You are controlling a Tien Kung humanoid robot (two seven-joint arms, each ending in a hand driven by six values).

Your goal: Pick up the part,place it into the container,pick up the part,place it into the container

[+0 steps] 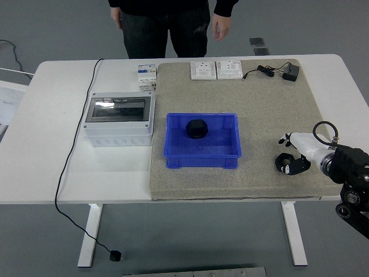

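Head view crops the right arm at the frame's edge; the hand's fingers (295, 165) curl on a black ring-shaped part (284, 163) on the grey mat (259, 104), though contact is unclear. Another dark, chunky part (196, 128) sits inside the blue container (203, 160) on the bench (52, 144).

A single head camera, set high on the robot's side, looks forward and down across the whole white desk (52, 173) from fairly far back, reaching grey floor beyond its far edge, where a person (167, 23) stands, seemingly cropped at the chest.
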